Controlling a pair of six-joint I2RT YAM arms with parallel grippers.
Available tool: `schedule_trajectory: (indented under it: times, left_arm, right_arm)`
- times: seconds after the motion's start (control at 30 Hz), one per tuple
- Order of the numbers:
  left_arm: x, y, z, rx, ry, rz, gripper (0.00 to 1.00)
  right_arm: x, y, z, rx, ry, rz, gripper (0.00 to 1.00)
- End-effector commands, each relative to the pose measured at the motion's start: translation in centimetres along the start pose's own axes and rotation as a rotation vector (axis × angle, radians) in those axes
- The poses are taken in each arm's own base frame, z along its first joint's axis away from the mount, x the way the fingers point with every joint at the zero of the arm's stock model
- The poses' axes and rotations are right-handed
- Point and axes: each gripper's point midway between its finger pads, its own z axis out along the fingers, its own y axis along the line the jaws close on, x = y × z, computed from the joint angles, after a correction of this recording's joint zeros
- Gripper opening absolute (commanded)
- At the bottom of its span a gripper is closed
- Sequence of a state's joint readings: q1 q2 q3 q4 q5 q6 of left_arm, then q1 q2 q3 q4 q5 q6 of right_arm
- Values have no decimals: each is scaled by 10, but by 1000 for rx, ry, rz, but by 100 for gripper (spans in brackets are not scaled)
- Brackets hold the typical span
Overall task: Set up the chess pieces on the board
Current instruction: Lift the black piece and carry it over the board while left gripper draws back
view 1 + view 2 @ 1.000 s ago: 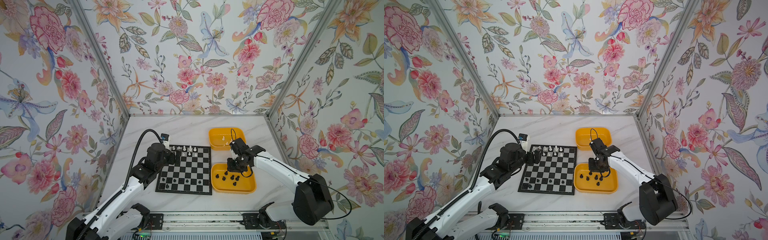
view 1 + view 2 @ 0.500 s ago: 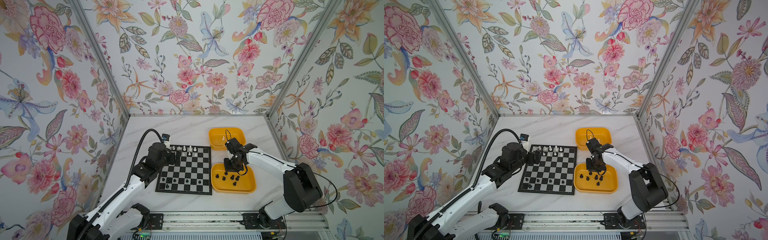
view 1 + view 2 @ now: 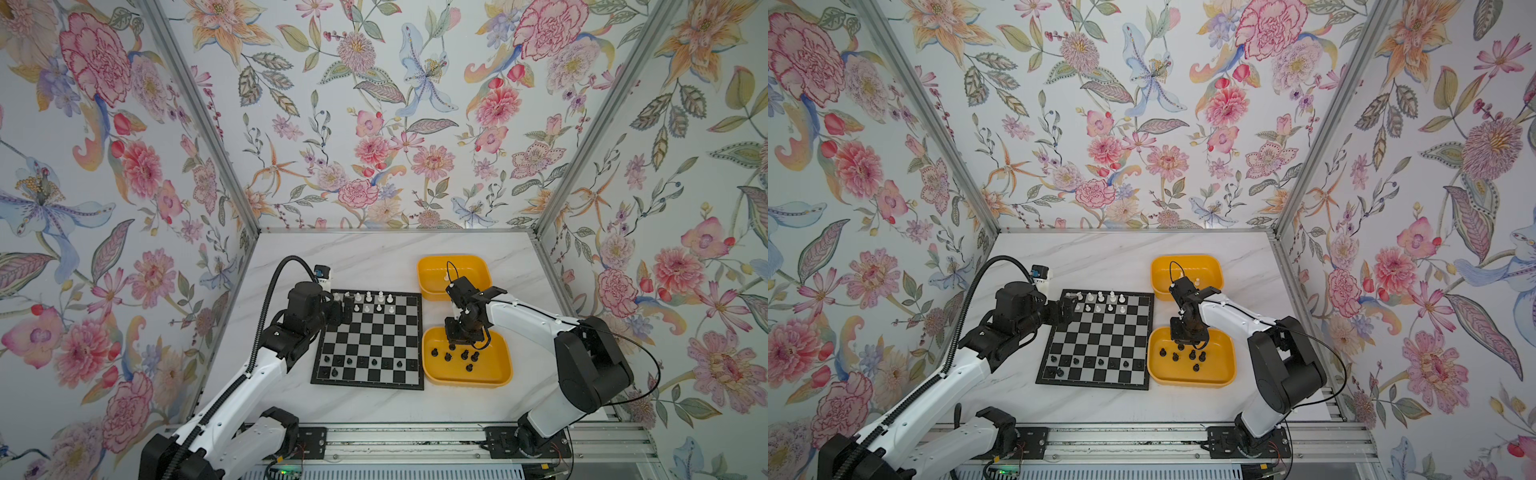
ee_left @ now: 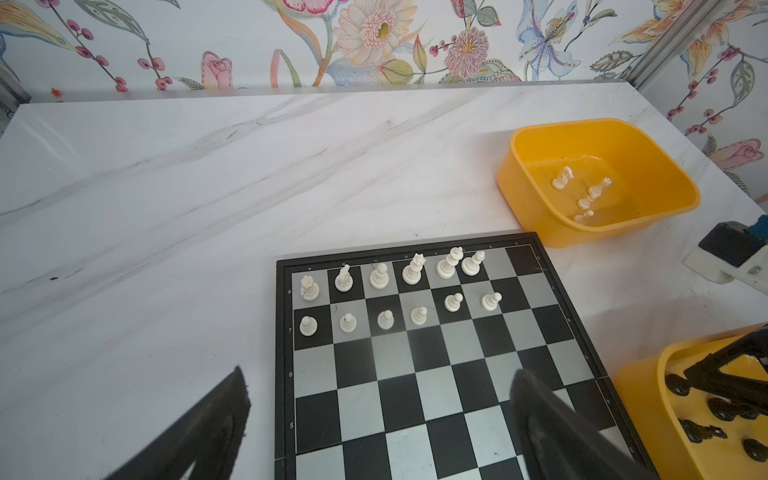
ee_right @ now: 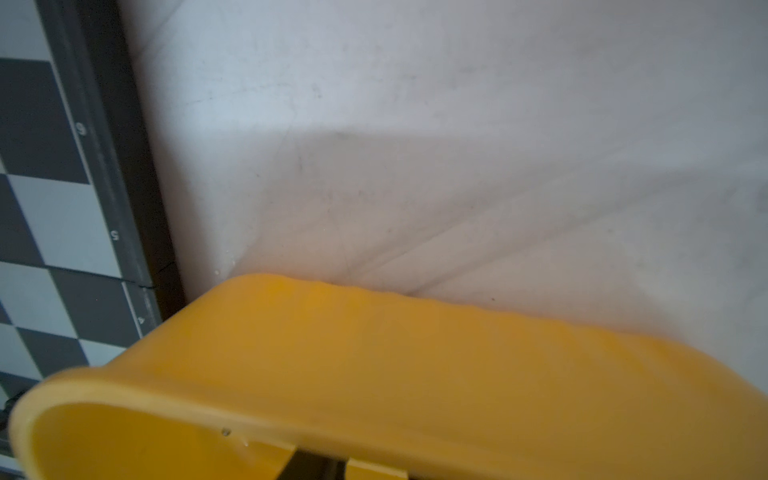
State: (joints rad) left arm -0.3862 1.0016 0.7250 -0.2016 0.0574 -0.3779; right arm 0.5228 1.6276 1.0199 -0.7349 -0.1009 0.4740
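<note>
The board [image 3: 370, 338] [image 3: 1100, 338] lies mid-table. Two rows of white chess pieces [image 4: 380, 276] stand on its far side. Several black ones [image 3: 375, 362] stand near its front edge. My left gripper [image 3: 343, 309] [image 4: 380, 419] hovers over the board's far left corner, open and holding nothing. My right gripper [image 3: 457, 341] [image 3: 1181, 344] points down into the near yellow tub [image 3: 498, 361], among several loose black pieces [image 3: 464, 354]. The right wrist view shows the tub wall [image 5: 374, 353], the board's edge, bare table and a dark sliver of its fingers [image 5: 313, 467]. Its jaws are hidden.
A second yellow tub [image 3: 478, 266] [image 4: 665, 166] at the far right holds a few white pieces [image 4: 598, 189]. Floral walls close in the left, back and right sides. The rail with both arm bases [image 3: 415, 436] runs along the front edge.
My right gripper has shifted a little left and dipped lower in the near tub, and its arm swung leftward too. The left arm has barely moved.
</note>
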Motion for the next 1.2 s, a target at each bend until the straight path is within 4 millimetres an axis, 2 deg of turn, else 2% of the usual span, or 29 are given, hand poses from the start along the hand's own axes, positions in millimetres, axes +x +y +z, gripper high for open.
schedule_trajectory:
  times: [0.0, 0.27, 0.83, 1.0, 1.17]
  left_arm:
    - [3, 2, 1, 15, 18, 2, 100]
    - [11, 15, 4, 6, 35, -27, 99]
    - [15, 26, 1, -13, 28, -67, 100]
    - [17, 34, 3, -40, 46, -82, 99]
    - [24, 49, 0, -111, 74, -108, 99]
  right_arm:
    - [-4, 4, 0, 0, -7, -18, 23]
    - [-4, 6, 4, -2, 1, -16, 19]
    - [-3, 3, 8, 13, 7, -20, 12]
    - [-7, 4, -3, 22, -11, -30, 11]
    - [-14, 8, -27, 41, -46, -61, 11]
